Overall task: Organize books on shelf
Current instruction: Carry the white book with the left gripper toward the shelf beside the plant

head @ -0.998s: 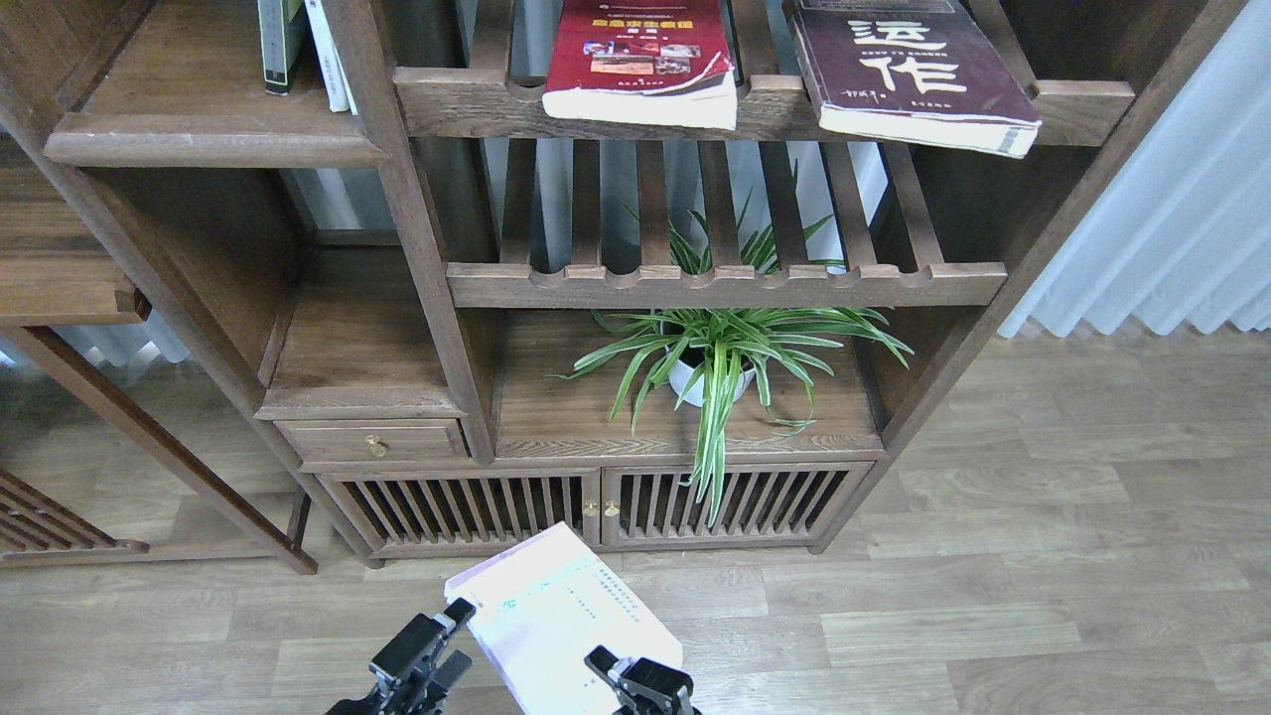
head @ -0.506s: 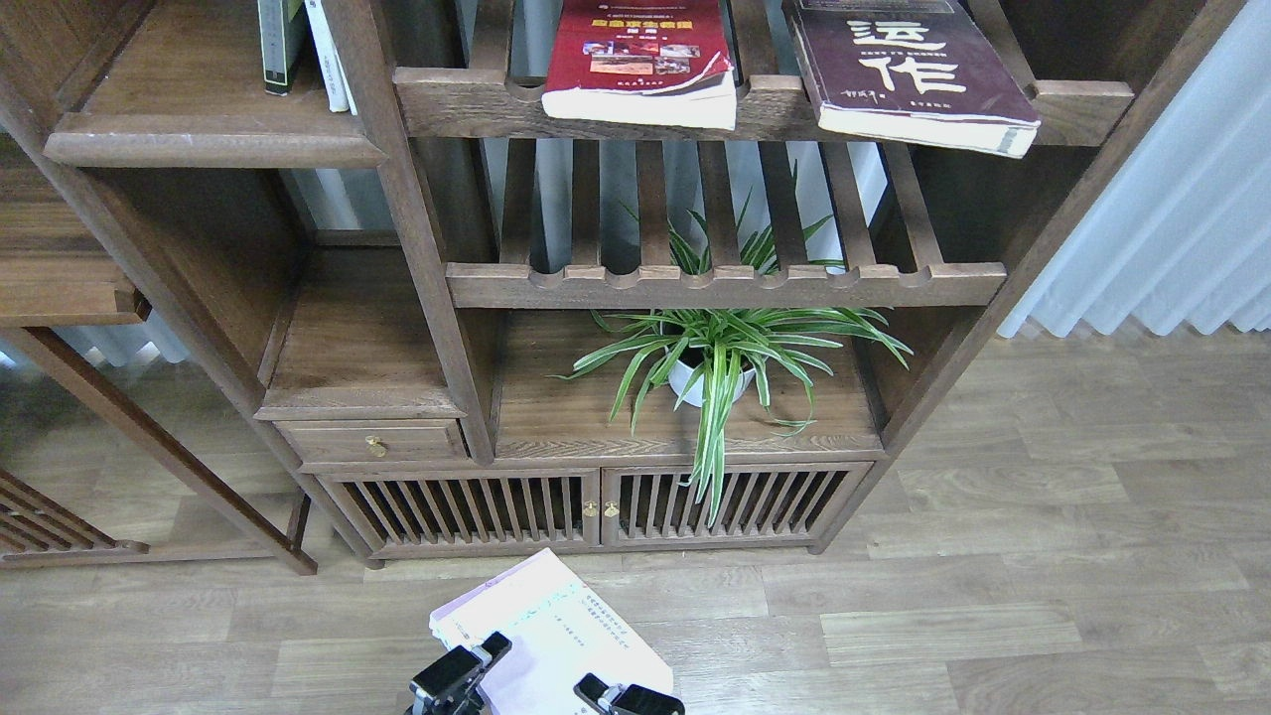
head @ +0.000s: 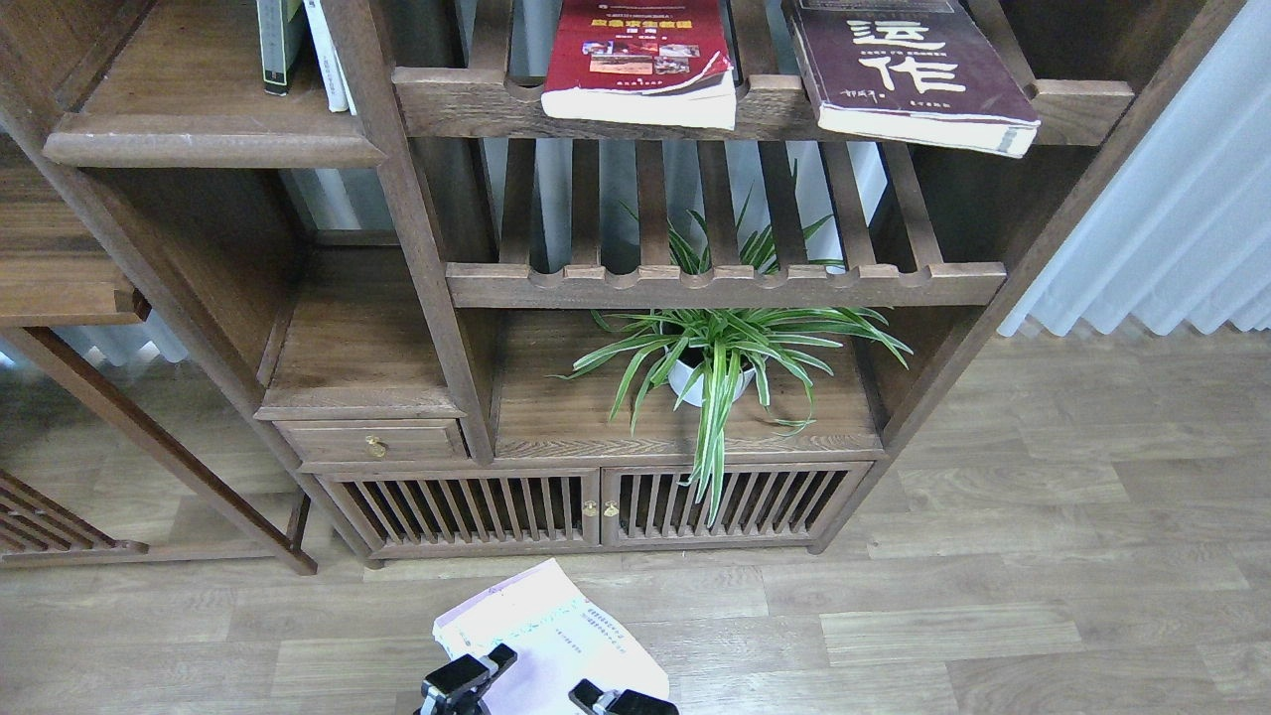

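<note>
- A pale lavender-white paperback [head: 546, 636] sits low in the head view, with the left gripper [head: 462, 680] at its left edge and the right gripper [head: 621, 701] at its lower right corner.
- Both grippers are cut off by the bottom of the view; the left one closes on the book's edge, but whether the right one's fingers are clamped on the book or apart cannot be told.
- Far above and ahead of the grippers, the bright red book [head: 640, 60] and the dark maroon book [head: 909, 70] lie flat on the upper slatted rack [head: 477, 99], both overhanging its front rail.
- Up and to the left stands the solid brown shelf [head: 209, 139], with upright books [head: 298, 50] at its right end.
- Risk: if the paperback is held only at its left edge, it could sag or slip out during the long lift to the shelf.
</note>
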`<state>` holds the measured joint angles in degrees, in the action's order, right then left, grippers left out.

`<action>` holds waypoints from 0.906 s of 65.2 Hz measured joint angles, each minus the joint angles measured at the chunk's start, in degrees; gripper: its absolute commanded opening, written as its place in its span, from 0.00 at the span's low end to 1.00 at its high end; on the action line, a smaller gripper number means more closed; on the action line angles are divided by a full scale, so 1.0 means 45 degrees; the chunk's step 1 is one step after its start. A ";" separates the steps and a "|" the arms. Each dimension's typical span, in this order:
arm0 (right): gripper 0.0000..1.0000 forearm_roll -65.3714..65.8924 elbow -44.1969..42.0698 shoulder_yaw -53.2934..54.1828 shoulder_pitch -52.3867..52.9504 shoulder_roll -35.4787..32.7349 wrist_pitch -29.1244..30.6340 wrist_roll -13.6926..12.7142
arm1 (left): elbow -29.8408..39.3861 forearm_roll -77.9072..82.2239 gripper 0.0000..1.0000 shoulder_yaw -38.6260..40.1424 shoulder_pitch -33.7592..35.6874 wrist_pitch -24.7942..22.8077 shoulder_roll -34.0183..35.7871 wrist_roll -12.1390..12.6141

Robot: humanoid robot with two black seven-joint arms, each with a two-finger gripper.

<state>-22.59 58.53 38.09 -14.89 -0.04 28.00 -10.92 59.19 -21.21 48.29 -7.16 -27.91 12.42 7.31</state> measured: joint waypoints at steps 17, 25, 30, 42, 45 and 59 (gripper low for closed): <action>0.98 0.1212 -0.0325 -0.0058 0.0147 0.0010 0.0000 0.0073 | 0.0289 -0.0260 0.02 0.2891 0.0259 -0.0019 0.2331 0.0222; 0.98 0.1264 -0.0533 -0.0061 0.0142 0.0009 0.0000 0.0093 | 0.0766 -0.0046 0.02 0.4340 0.0451 -0.0020 0.3476 0.0431; 0.98 0.1271 -0.0782 -0.0067 0.0176 0.0009 0.0000 0.0101 | 0.0917 0.0802 0.02 0.5943 0.0942 -0.0021 0.4563 0.1224; 0.98 0.1271 -0.1057 -0.0067 0.0252 0.0009 0.0001 0.0105 | 0.1085 0.1796 0.01 0.7739 0.2181 -0.0026 0.5490 0.1821; 0.98 0.1271 -0.1097 -0.0071 0.0252 0.0009 0.0000 0.0111 | 0.1105 0.1878 0.01 0.7854 0.2575 -0.0026 0.5733 0.1854; 0.98 0.1271 -0.1199 -0.0085 0.0261 0.0009 0.0000 0.0130 | 0.1171 0.2046 0.01 0.7992 0.4398 -0.0026 0.6607 0.2022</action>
<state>-16.87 53.14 37.71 -13.71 0.00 28.00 -10.34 64.46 -12.00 84.26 12.63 -28.02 42.15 16.41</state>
